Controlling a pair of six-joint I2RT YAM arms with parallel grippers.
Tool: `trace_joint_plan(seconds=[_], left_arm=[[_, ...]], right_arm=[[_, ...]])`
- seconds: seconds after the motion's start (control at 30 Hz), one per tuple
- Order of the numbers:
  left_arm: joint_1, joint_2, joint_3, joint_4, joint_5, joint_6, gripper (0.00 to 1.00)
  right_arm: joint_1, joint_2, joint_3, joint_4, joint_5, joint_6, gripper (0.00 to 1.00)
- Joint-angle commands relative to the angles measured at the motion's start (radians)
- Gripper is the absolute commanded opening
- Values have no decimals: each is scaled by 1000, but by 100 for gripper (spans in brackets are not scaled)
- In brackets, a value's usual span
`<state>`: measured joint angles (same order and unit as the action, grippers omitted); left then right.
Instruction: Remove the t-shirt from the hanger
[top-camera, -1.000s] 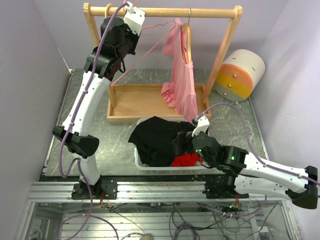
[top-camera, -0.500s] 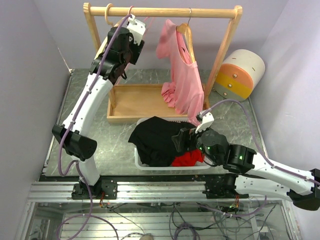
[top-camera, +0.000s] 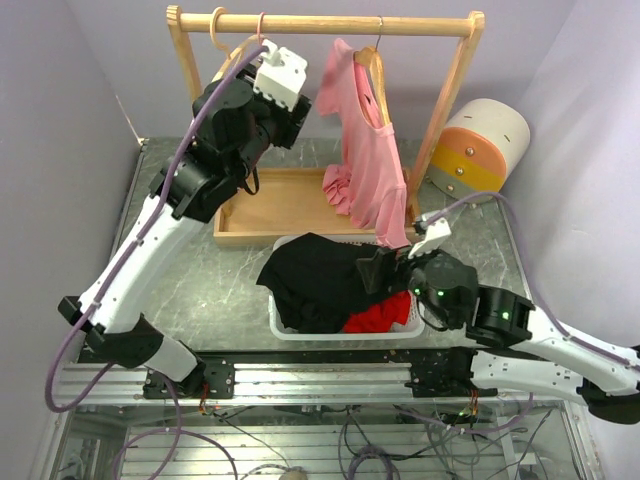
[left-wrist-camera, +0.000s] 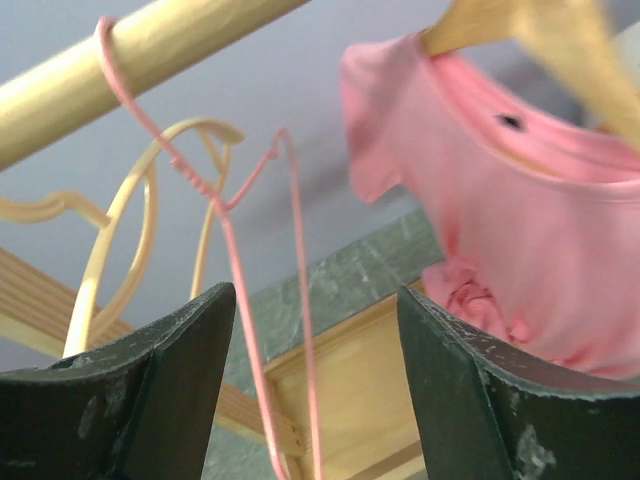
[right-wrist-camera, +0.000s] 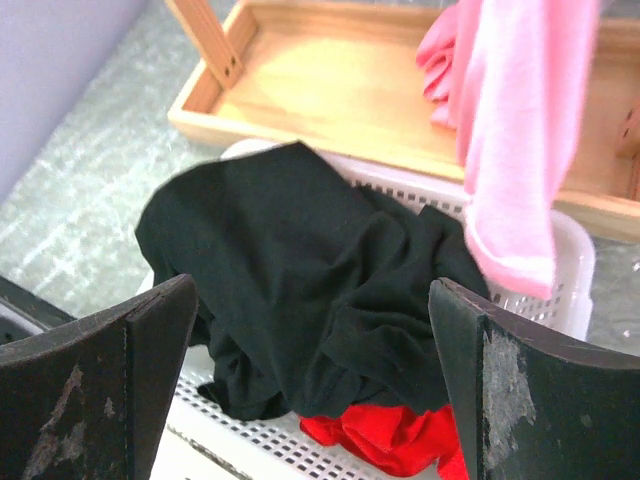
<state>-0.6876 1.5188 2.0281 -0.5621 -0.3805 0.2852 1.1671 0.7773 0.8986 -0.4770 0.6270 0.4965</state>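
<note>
The pink t-shirt (top-camera: 368, 160) hangs on a wooden hanger (top-camera: 372, 70) from the rail (top-camera: 330, 24); its hem droops over the basket. My left gripper (top-camera: 292, 98) is up by the rail, left of the shirt and apart from it. In the left wrist view it (left-wrist-camera: 315, 296) stands open, with a thin pink wire hanger (left-wrist-camera: 232, 260) dangling from the rail (left-wrist-camera: 150, 50) in the gap and the t-shirt (left-wrist-camera: 520, 220) to the right. My right gripper (top-camera: 385, 270) hovers open over the basket, just below the shirt's hem (right-wrist-camera: 510, 160), holding nothing (right-wrist-camera: 312, 288).
A white basket (top-camera: 290, 328) in front holds a black garment (right-wrist-camera: 310, 270) and a red one (right-wrist-camera: 400, 440). Behind it is the rack's wooden tray (top-camera: 280, 200). An empty wooden hanger (top-camera: 222, 48) hangs at the rail's left end. A round striped object (top-camera: 478, 150) sits at the right.
My left gripper has opened, let go of the pink wire hanger and drawn back and right from the rail. The t-shirt still hangs at an angle. The right arm has shifted slightly right.
</note>
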Motion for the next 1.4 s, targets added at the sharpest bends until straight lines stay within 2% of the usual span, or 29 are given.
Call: trace_joint_plan(seconds=[0.0, 0.1, 0.17, 0.3, 0.43, 0.6, 0.73, 0.87, 1.07, 1.37], left_arm=[[-128, -55, -25, 98, -39, 34, 72], [-229, -17, 36, 98, 22, 38, 71], [-287, 33, 90, 100, 9, 61, 70], [-356, 138, 149, 175, -48, 83, 76], [-359, 220, 189, 273, -70, 44, 78], [-357, 243, 151, 457, -95, -23, 84], [-357, 291, 185, 509, -86, -52, 85], [-357, 352, 218, 573, -150, -30, 87], [-282, 457, 350, 498, -107, -101, 88], [-200, 492, 365, 516, -61, -151, 89]], right_arm=[[3, -92, 44, -9, 100, -24, 100], [3, -138, 73, -21, 125, -33, 100], [4, -163, 87, -21, 134, -46, 100], [3, -173, 98, -23, 181, -80, 100], [3, -162, 99, -4, 228, -123, 100], [4, -170, 91, 8, 256, -149, 100], [3, -189, 67, -16, 253, -131, 94], [3, -211, 49, -41, 226, -98, 90], [4, -236, 15, -32, 197, -69, 88], [4, -193, 3, 5, 175, -84, 88]])
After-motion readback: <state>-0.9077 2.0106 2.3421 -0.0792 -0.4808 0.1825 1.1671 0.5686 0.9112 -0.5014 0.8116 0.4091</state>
